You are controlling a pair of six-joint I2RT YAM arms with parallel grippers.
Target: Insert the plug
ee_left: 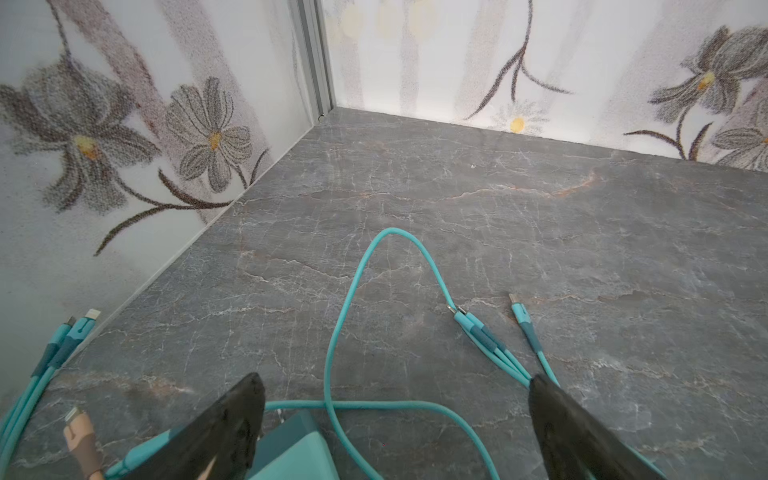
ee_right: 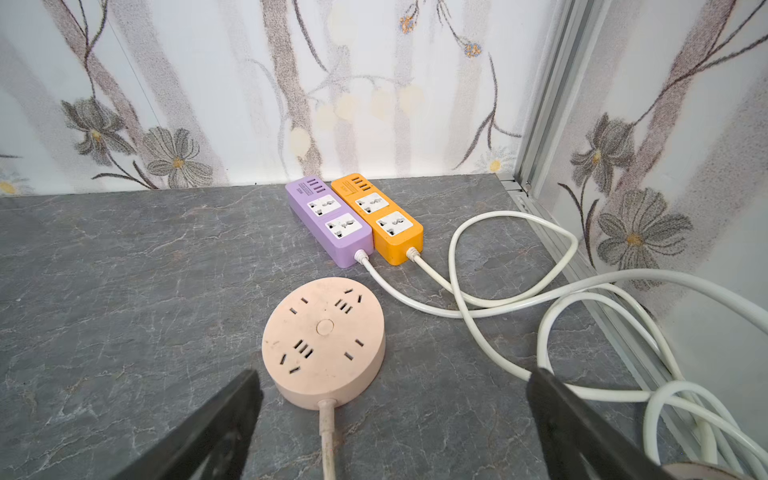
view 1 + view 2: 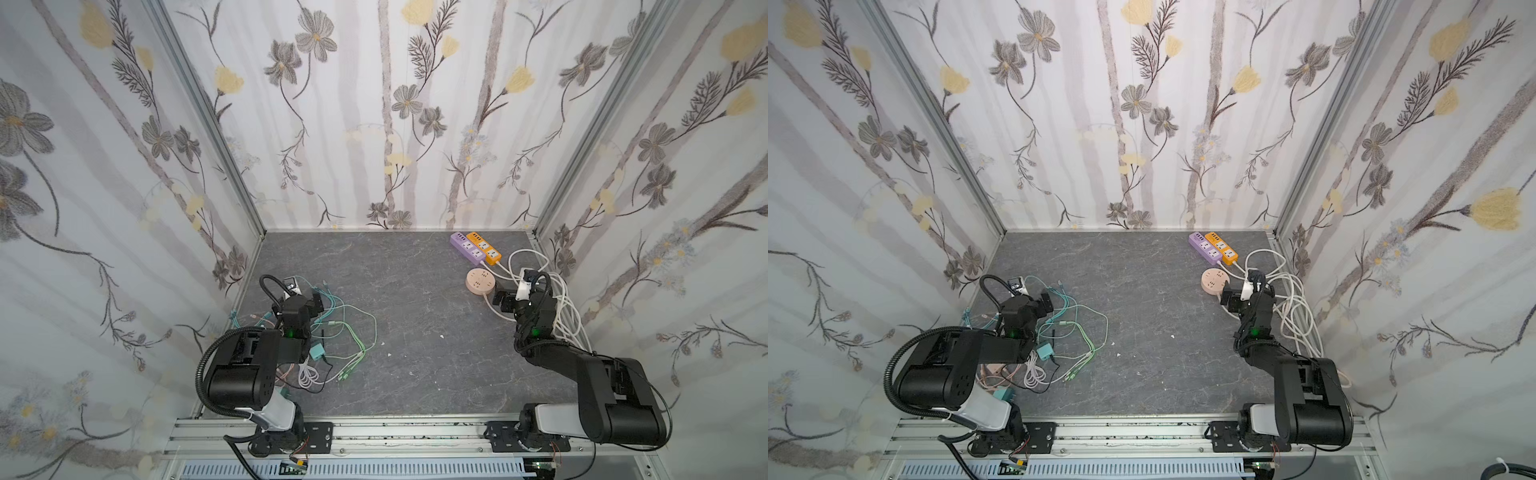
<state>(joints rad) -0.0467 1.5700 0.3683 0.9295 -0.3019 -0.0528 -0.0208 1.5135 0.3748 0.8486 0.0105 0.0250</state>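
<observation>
My left gripper point(image 3: 312, 301) point(image 1: 395, 382) hangs open over a tangle of teal and green charging cables point(image 3: 353, 332) on the left of the table. A teal plug block point(image 1: 291, 449) lies on the table just inside its one finger, untouched. Another teal plug block point(image 3: 317, 352) sits beside the left arm. My right gripper point(image 3: 500, 300) point(image 2: 392, 378) is open and empty just short of a round pink socket point(image 3: 481, 282) point(image 2: 324, 340). Behind that lie a purple power strip point(image 2: 328, 220) and an orange power strip point(image 2: 380, 218), side by side.
White cords point(image 2: 511, 299) from the strips loop and pile along the right wall point(image 3: 569, 316). Loose teal connector ends point(image 1: 478, 332) lie ahead of the left gripper. A white coiled cable point(image 3: 308, 376) and a pink cable end point(image 1: 81, 436) lie near the left arm. Walls close three sides.
</observation>
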